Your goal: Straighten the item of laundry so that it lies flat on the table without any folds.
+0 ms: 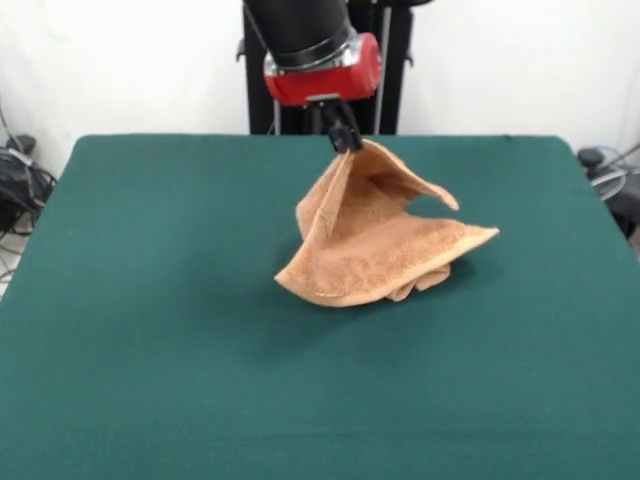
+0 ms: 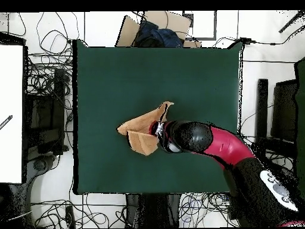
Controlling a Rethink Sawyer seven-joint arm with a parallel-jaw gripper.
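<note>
Near the table's middle, I am logging one orange-tan terry towel (image 1: 375, 240), hanging as a rumpled tent from a single pinched point. I am holding that point in the gripper (image 1: 346, 139), whose dark fingers are closed tight on the towel's topmost corner, with nothing else between them. Below that corner the cloth is falling away toward the camera side in the front view, so the towel's bulk is lying beneath and forward of the gripper, not straight under it. Its lower part is resting on the green table (image 1: 150, 330): one pointed corner is jutting out to the picture's right, a second pointed corner is sitting at the lower left, and a small crumpled tuck is showing under the bottom edge. From overhead I am seeing the same towel (image 2: 143, 132) spreading away from the gripper (image 2: 159, 130) toward the table's far side from the robot's base, its long axis running roughly across the picture. I judge that the coming move is depending on this offset: dragging the held corner away from the grounded mass should be what draws the folds out. Woven bands and label I cannot make out.
</note>
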